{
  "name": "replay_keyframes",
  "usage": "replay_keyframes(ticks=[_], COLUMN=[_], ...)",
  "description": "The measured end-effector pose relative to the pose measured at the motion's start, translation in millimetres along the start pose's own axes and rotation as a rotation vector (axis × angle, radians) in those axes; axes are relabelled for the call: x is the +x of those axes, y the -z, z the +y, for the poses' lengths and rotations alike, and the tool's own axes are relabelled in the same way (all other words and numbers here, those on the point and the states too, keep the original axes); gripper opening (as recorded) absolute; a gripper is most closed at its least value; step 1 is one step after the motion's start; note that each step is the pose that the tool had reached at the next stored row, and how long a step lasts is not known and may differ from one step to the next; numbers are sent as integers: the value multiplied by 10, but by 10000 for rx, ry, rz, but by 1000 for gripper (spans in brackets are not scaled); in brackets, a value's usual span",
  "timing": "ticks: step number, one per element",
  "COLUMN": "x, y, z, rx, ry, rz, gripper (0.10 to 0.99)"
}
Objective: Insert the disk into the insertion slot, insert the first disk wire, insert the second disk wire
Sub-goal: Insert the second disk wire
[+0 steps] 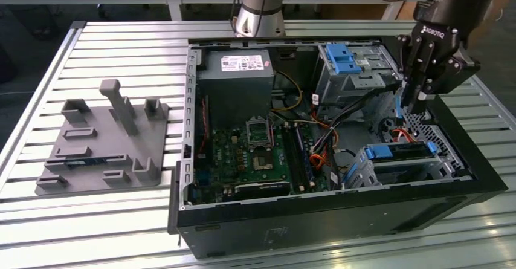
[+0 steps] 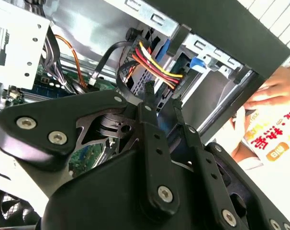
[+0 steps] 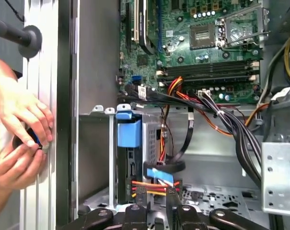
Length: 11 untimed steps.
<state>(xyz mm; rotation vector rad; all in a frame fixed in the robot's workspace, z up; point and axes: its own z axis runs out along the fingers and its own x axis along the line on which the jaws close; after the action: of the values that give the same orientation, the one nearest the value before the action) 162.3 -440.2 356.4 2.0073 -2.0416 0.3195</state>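
Exterior view: inside the computer case (image 1: pixel 322 220), the hand (image 1: pixel 415 103) hangs just above the disk (image 1: pixel 403 153), which sits in the slot (image 1: pixel 361 172) at the case's corner. Both wrist views: fingers (image 2: pixel 149 96) stand narrowly parted, astride the red-and-yellow wires (image 3: pixel 152 184) beside the disk.

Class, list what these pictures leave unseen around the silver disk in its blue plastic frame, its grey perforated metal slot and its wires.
First wrist view: the silver disk in its blue plastic frame shows end-on; the grey perforated metal slot hides its label.
Second wrist view: the black gripper stands before the red, yellow and black wire bundle's plug, hiding its seating.
First wrist view: the edge cuts off the person's hands.
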Motion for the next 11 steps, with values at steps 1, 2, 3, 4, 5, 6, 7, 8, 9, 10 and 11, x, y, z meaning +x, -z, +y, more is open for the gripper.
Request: replay_keyframes(ticks=[1,2,3,4,5,6,7,8,9,10,11], x=[-10,-19,-24,-25,-26,-27,-29,-32,-35,-40,-46], y=[-8,-17,-24,-29,-32,-35,-41,-47,-52,-55,-55], z=[16,30,41,52,62,73,82,91,96,96,97], rx=[1,1,2,2,4,4,5,5,5,5,6], ry=[-1,-3,-5,-7,-9,-11,-11,-13,-13,-13,-13], rz=[54,113,173,240,311,371,410,435,442,442,445], gripper=[302,302,302,302,302,302,302,302,302,302,302])
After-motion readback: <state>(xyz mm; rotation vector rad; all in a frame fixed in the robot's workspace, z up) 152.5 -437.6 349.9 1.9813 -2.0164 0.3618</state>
